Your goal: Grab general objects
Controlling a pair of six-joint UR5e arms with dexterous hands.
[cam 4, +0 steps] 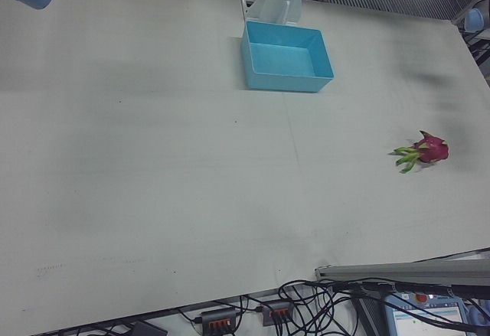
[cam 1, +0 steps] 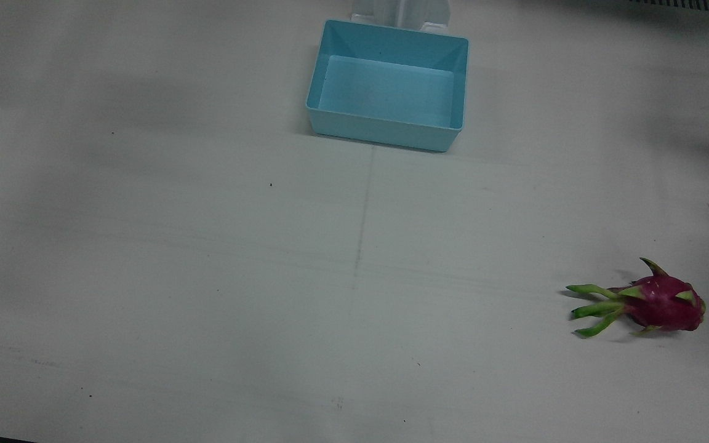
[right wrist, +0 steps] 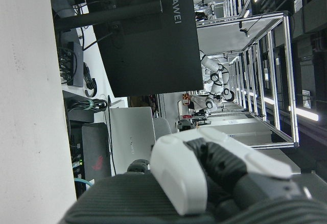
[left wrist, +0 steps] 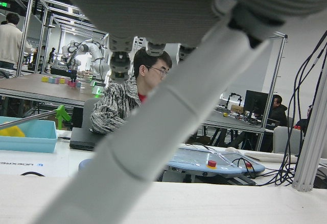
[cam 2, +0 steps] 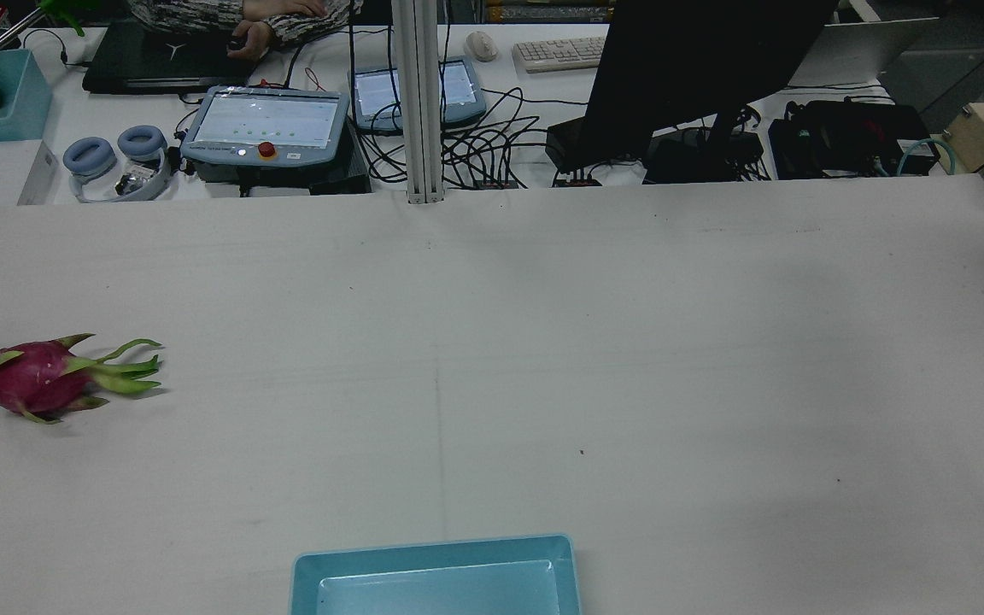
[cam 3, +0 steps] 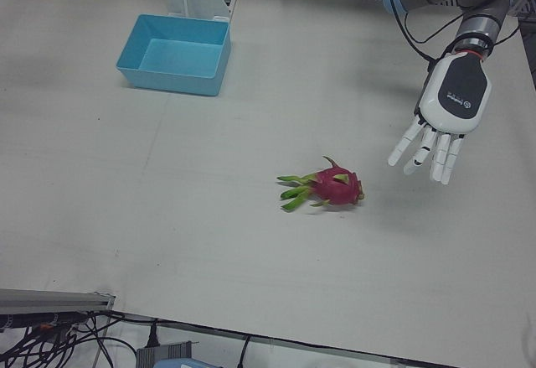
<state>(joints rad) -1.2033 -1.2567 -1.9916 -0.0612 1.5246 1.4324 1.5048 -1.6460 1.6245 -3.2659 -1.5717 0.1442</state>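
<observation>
A pink dragon fruit (cam 3: pixel 337 189) with green leafy tips lies on its side on the white table, far out on my left arm's half (cam 1: pixel 662 303) (cam 2: pixel 35 376) (cam 4: pixel 429 151). My left hand (cam 3: pixel 444 116) hangs in the air above and beside the fruit, apart from it, open with fingers spread and pointing nearly level. Its own camera shows a blurred finger (left wrist: pixel 153 132) up close and the room beyond. A small part of my right hand (right wrist: pixel 204 178) fills the bottom of its own view; whether it is open or shut is hidden. It holds nothing that I can see.
An empty light-blue bin (cam 1: pixel 385 130) (cam 3: pixel 172 79) stands near the arms' pedestals at the table's middle. Beyond the far table edge is a desk with teach pendants (cam 2: pixel 266 128), a dark monitor (cam 2: pixel 697 60), cables and a seated person (left wrist: pixel 127 101).
</observation>
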